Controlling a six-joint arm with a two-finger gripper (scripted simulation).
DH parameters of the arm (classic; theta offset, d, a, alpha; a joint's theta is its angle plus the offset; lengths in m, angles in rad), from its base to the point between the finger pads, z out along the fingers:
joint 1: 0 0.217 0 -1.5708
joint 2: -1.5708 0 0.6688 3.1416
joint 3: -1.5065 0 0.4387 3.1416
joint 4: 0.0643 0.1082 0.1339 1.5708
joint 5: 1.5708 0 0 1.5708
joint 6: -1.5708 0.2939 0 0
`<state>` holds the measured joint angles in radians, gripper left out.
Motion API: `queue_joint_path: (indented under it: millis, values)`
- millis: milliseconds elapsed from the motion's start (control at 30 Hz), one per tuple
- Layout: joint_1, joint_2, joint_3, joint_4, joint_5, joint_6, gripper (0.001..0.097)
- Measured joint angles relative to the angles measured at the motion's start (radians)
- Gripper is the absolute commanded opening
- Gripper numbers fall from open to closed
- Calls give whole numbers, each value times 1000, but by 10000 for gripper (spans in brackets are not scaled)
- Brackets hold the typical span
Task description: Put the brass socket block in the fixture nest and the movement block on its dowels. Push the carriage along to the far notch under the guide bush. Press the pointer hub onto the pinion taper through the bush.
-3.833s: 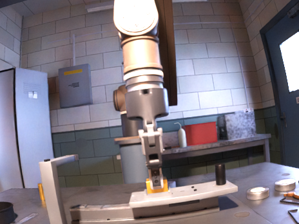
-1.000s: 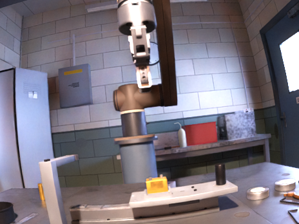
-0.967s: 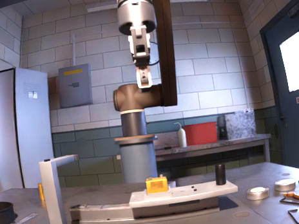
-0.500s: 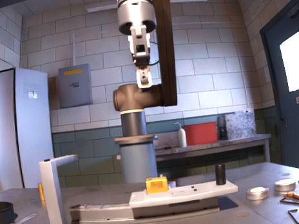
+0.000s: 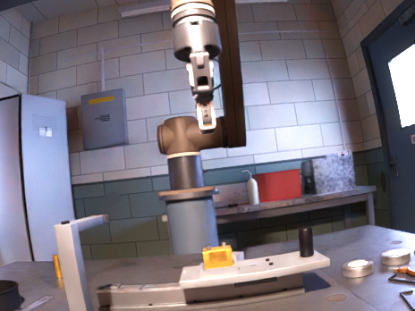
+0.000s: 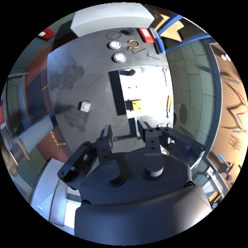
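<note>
The brass socket block [image 5: 217,256] [image 6: 136,104] sits in the nest of the white carriage [image 5: 255,269] [image 6: 143,92], far below my gripper [image 5: 205,117] [image 6: 123,130], which hangs high above the table, open and empty. The carriage rests on its rail at the near end, with two small dowels [image 5: 268,262] on top of the brass block and a dark cylinder [image 5: 306,241] at its far end. The movement block [image 6: 85,106], a small white cube with a brass centre, lies alone on the grey table to the side. The white guide bush post [image 5: 74,250] stands at the rail's other end.
The robot's pedestal [image 5: 191,219] stands behind the fixture. Two round metal discs [image 5: 357,267] [image 5: 395,256] lie on the table beyond the carriage's far end, with a brass hook [image 6: 133,44] and hex keys near them. A dark cup [image 5: 9,292] sits at the table's near corner.
</note>
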<state>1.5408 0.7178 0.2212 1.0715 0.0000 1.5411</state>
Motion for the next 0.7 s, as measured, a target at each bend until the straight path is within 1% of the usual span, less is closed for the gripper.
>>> queue_joint_path:
  millis: [233, 367, 500, 700]
  values:
    - [12, -106, -217, -110, 0, 12, 500]
    - [18, -151, -307, -154, 0, 18, 500]
    - [22, -175, -355, -178, 0, 21, 500]
    - [22, -179, -363, -184, 0, 22, 500]
